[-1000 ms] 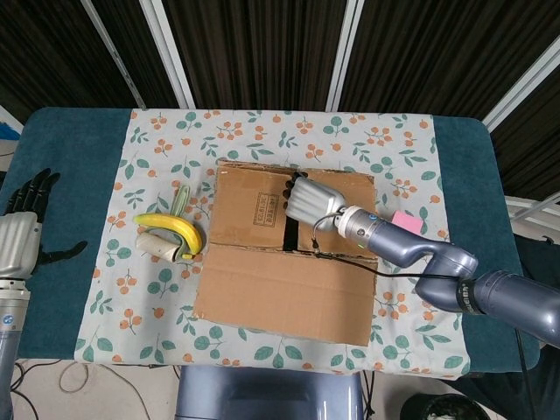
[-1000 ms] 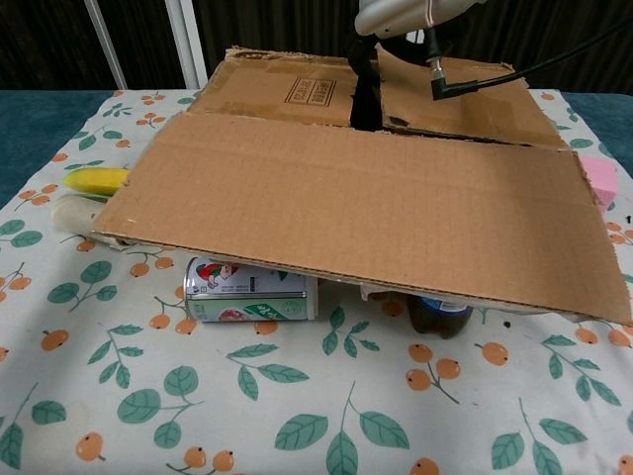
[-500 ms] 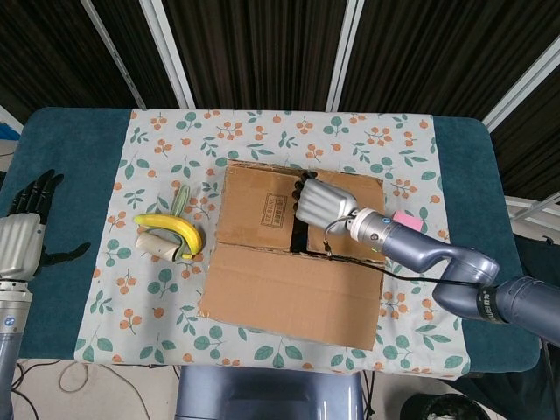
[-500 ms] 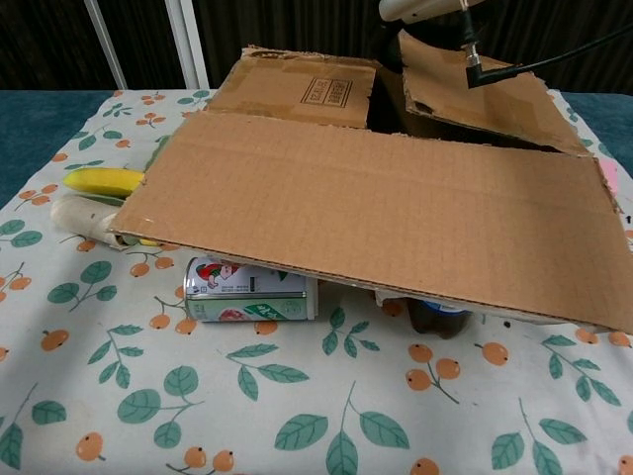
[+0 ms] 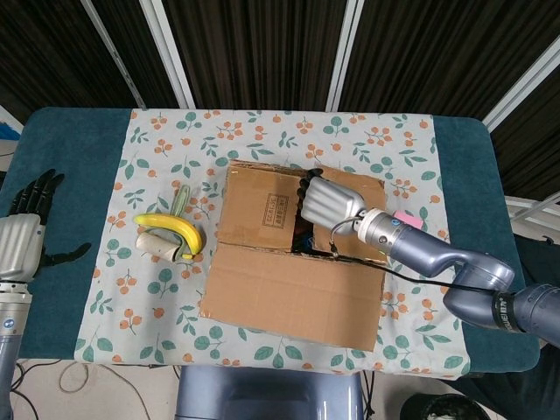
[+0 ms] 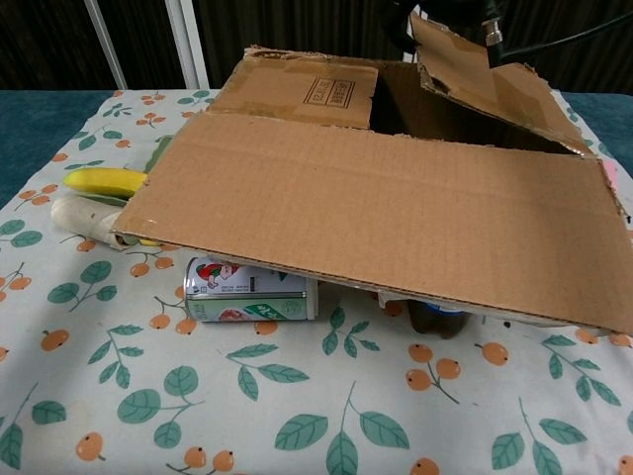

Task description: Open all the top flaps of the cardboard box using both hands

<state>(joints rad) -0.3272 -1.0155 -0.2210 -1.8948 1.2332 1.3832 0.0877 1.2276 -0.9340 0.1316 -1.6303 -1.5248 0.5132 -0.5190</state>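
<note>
One flap of the box at mid-bench has been lifted further than a second ago by the right robot hand, fingers hooked on its edge, while the left robot hand, spread and empty, is kept left of the box.

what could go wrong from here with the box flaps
The right robot hand lifts one inner flap by its edge alone; it could slip and drop back. The box might slide, since the left robot hand is off at the table's side. The big front flap overhangs a can.
</note>
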